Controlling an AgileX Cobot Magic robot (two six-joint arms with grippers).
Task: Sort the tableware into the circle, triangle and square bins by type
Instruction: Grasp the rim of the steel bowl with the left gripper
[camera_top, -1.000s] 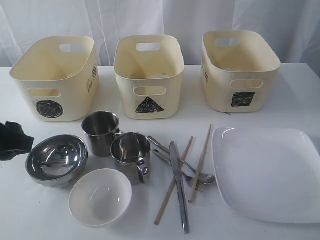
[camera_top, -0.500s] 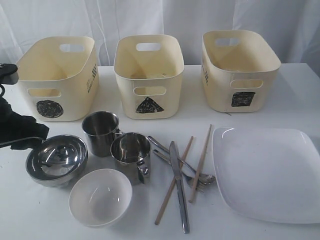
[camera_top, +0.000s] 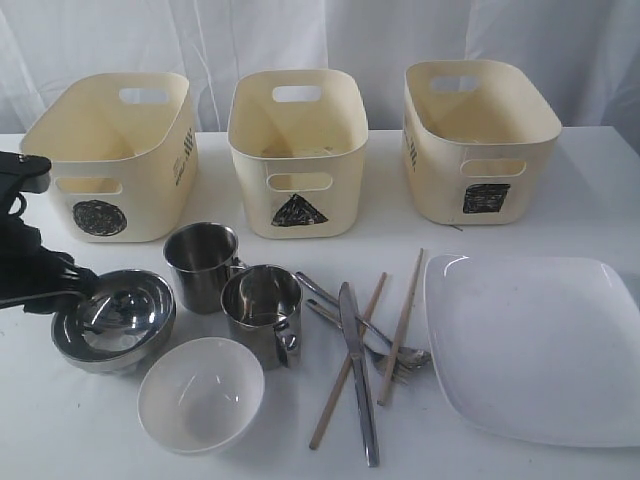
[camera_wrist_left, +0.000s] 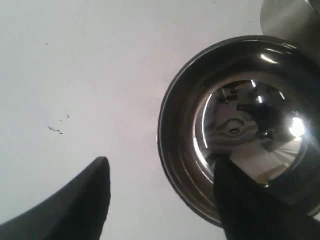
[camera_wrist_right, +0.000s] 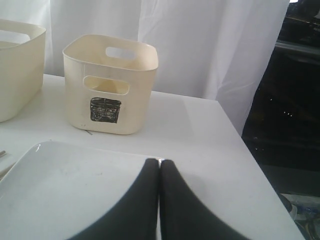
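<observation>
The steel bowl (camera_top: 113, 320), on the table (camera_top: 90, 430) before the circle bin (camera_top: 110, 150), looks light, stiff and slippery, so the part-open, empty left fingers (camera_wrist_left: 85, 200) straddling its rim should probably pinch that thin wall; the right fingers (camera_wrist_right: 145, 200) are closed, empty.

Left gripper (camera_top: 72, 285) moved in from exterior view's left edge, rightward and down, arm (camera_top: 20, 245) now further into view, open fingers (camera_wrist_left: 75, 210) now straddling left rim of steel bowl (camera_top: 125, 318)
</observation>
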